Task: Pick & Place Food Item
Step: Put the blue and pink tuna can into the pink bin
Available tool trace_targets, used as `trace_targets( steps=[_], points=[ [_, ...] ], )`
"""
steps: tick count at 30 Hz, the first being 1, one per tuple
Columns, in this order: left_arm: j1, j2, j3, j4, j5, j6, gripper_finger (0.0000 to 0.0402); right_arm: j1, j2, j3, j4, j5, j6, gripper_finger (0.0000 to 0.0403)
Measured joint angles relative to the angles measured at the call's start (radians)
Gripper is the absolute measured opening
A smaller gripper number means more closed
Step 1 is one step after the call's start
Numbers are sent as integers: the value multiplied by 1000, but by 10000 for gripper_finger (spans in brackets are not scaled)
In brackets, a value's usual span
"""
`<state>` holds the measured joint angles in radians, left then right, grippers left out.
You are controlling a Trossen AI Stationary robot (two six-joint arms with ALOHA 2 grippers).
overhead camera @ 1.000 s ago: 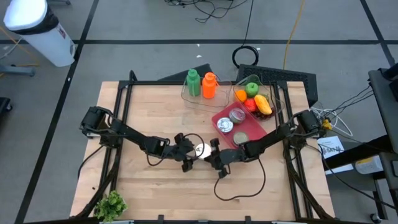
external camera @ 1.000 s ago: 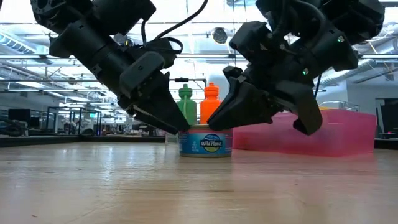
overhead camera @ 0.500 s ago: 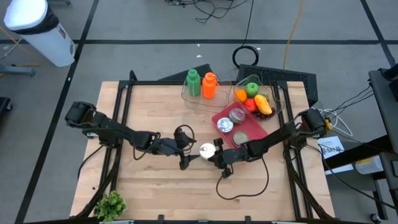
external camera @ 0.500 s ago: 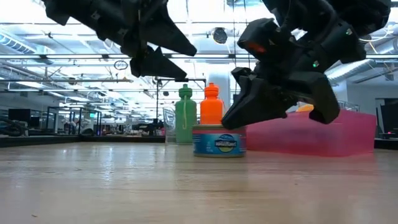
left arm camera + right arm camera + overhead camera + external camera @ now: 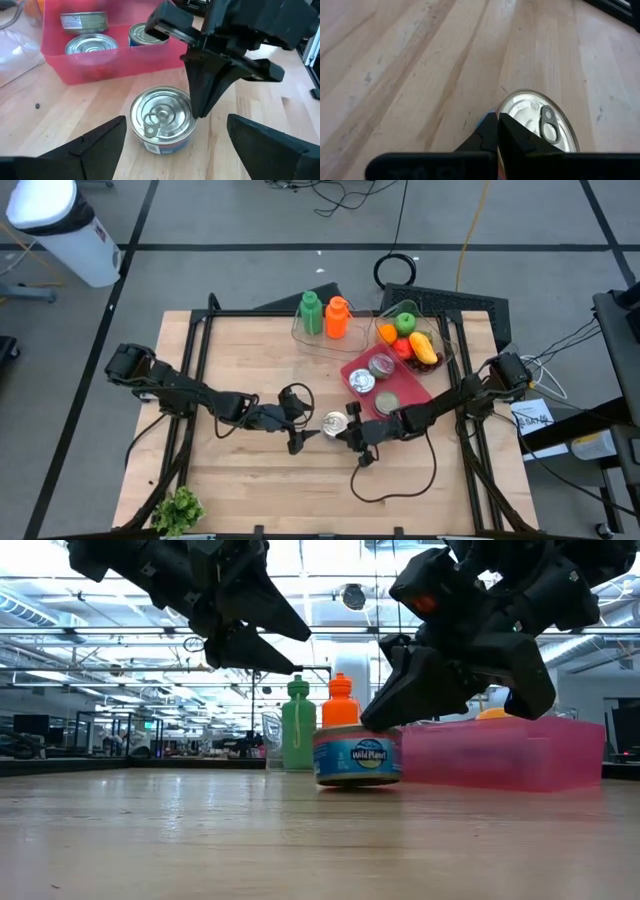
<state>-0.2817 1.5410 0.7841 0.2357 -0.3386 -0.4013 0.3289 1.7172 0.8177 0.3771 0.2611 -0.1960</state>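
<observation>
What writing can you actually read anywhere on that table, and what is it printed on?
"Wild Planet": on the blue label of the tin tilted on the table.
Label of a tin in the pink tray: print too small to read.
Nothing else readable shows.

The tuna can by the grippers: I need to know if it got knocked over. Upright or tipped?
Tipped a little: the tuna can tilts with its base partly off the table in the low view, pull-tab lid facing up in the left wrist view.

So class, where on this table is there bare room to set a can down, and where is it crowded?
Free: bare wooden table left of the green plastic bottle, and along the near edge. Crowded: far right, around the pink plastic tray and the round tin can between both arms' fingers.
</observation>
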Motion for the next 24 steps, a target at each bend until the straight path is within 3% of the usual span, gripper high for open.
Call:
trace_targets(
  steps=[6,8,15,24],
  points=[
    [0,0,0,0,0,0,356,0,0,0,16,-6,2,0],
    [0,0,0,-1,0,-1,356,0,0,0,31,-53,19,0],
    [0,0,0,-1,0,1,356,-32,-2,0,106,-358,201,0],
    [0,0,0,0,0,0,356,-124,-2,0,173,-814,591,0]
  ],
)
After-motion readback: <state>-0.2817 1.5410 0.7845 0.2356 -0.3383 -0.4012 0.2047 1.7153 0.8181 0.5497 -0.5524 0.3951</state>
